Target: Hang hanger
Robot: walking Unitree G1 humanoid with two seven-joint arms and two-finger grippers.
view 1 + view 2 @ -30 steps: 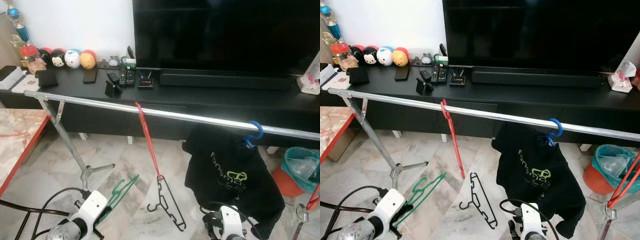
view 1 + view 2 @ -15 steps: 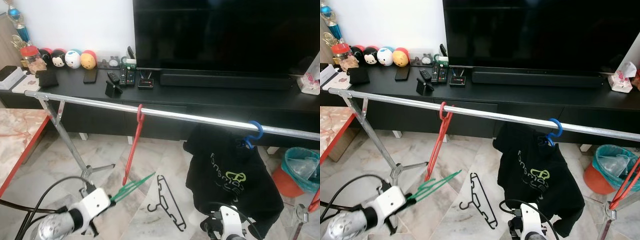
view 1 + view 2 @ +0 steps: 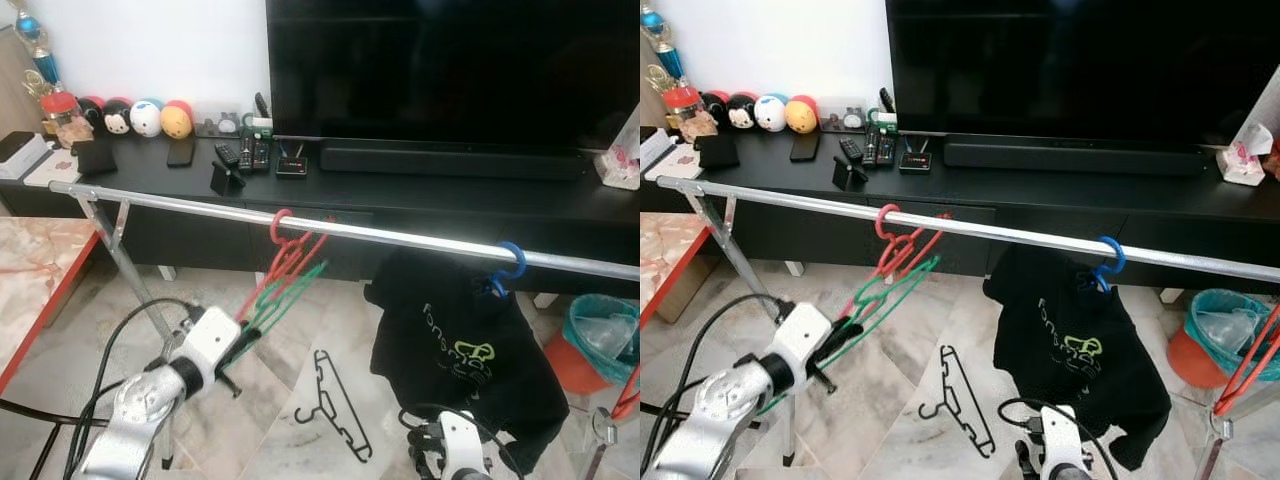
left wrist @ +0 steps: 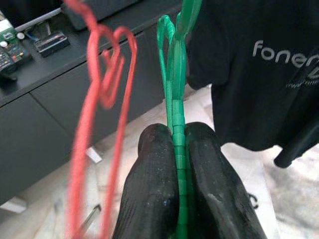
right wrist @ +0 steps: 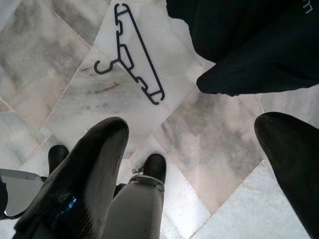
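We count four hangers; our right pincer gapes wide above the floor's black hanger; our left pincer clamps one green hanger beside the red hanger on the rail; farther along, a blue hanger carries one black shirt.

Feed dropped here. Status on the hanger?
Left claw shut on green hanger, raised just below rail. Red hanger crowds it. Right claw open, idle.

L gripper prob. gripping green hanger
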